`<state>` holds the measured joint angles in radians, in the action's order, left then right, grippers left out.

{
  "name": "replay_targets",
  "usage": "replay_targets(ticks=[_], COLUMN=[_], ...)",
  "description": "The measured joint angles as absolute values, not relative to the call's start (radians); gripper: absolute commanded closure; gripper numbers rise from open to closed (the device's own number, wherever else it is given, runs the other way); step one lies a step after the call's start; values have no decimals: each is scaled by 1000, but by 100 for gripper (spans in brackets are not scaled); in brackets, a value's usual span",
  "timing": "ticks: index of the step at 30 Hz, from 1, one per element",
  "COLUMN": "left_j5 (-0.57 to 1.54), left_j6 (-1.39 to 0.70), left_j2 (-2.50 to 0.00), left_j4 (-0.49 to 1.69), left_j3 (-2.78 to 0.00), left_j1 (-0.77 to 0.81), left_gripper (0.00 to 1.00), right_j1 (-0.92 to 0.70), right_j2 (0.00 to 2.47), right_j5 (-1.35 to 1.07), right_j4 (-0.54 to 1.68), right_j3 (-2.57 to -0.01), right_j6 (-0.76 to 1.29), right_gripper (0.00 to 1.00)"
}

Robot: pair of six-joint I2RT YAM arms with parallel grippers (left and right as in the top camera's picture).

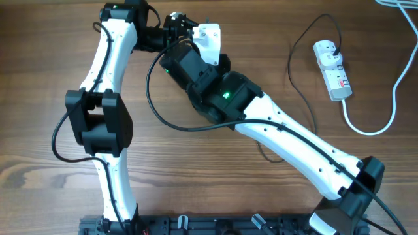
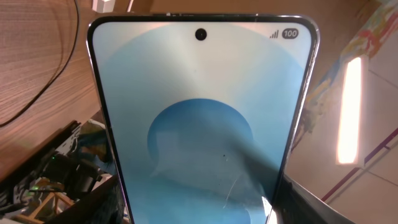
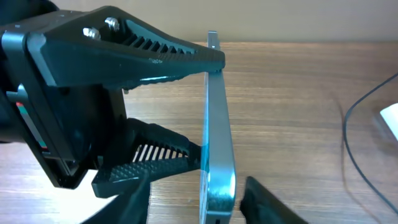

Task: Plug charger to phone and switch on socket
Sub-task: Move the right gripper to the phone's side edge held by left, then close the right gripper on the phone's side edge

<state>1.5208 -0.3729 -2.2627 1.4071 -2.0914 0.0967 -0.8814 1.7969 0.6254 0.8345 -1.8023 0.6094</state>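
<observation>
Cyan-blue glass is filling the left wrist view. The phone [image 2: 199, 112] is being held up on edge over the wooden worktop [image 1: 39, 39] by the left jaws, which are clamping it across its width. The right jaws are standing part-open on either side of its thin edge. A gap is showing on one side, so I judge they are not gripping it yet.

The charger [image 1: 292, 62] is lying well apart, its black cable running from the socket [image 1: 333, 68] and passing under the right arm [image 1: 294, 137]. I cannot find its connector tip.

Two dangers are waiting here. If one grip is loosening before the other is firm, the phone may twist or fall. The right arm may also drag the cable and pull it out of the socket.
</observation>
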Motion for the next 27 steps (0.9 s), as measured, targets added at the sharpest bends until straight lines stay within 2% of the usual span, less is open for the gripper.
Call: replay_targets(ticks=[6,10,18,27], left_j5=[1521,1521,1521,1521], left_j6=[-373,-373,-373,-373], left_j2=[-2263,-2263,-2263,-2263], left_j4=[1407,1407,1407,1407], left_j3=[-2091,-2091,-2091,-2091], left_j1=[97,97,97,97], left_gripper=[36,36,36,36], right_j1=[-880,-880,-880,-880], right_j2=[1797,1797,1797,1797], right_j5=[625,625,625,629], right_j4=[828,828,828,828], right_j3=[-1802,-1802,-1802,-1802], right_j6=[609,609,609,609], right_gripper=[56,63,67,67])
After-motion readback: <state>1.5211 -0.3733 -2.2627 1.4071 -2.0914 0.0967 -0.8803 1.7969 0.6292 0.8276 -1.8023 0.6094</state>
